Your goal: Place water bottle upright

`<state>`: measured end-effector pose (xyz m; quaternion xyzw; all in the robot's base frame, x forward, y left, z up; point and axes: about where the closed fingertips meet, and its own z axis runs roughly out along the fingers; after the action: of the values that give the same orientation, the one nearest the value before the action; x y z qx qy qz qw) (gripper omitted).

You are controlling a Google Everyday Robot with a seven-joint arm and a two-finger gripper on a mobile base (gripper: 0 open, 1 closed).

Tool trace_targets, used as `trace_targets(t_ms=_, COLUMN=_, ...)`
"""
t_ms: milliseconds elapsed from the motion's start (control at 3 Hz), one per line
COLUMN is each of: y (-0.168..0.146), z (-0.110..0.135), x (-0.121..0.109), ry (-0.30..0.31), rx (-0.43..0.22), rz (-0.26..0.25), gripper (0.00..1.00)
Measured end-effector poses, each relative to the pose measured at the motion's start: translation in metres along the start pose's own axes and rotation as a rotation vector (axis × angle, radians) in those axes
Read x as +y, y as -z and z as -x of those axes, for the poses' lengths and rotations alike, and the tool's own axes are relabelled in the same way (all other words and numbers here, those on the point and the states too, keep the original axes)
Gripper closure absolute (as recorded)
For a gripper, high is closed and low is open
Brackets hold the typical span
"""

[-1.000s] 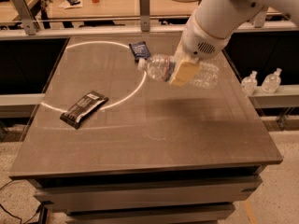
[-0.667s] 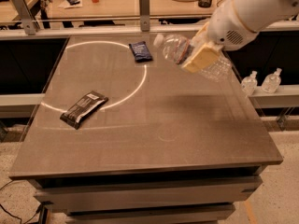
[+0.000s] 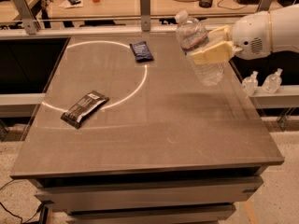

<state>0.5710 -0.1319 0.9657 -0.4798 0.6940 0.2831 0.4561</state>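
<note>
The water bottle [image 3: 196, 48] is a clear ribbed plastic bottle with a white cap and a red-orange label band. It hangs in the air over the table's far right part, nearly upright, cap tilted up and to the left, base above the tabletop. My gripper [image 3: 212, 45] comes in from the right on a white arm. Its cream fingers [image 3: 210, 54] are shut on the bottle's middle, and they cover part of the label.
A dark snack bar [image 3: 85, 108] lies at the table's left. A blue snack packet [image 3: 141, 51] lies at the back centre. A white ring is marked on the grey table [image 3: 154, 134]. Two small clear bottles [image 3: 261, 82] stand off the table at right.
The bottle has been lifted a little higher above the table and swung from lying nearly flat to nearly upright. The arm has moved right and up, now reaching in from the right.
</note>
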Motion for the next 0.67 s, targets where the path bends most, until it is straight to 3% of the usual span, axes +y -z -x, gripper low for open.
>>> trace_targets(t_ms=333, y=-0.0023, z=0.0111, x=0.0071, ry=-0.105, rx=-0.207, rz=0.069, gripper=1.00)
trace_targets(t_ms=667, y=-0.0067, z=0.0125, x=0.0129, ry=-0.144, rx=-0.324, rz=0.115, gripper=1.00)
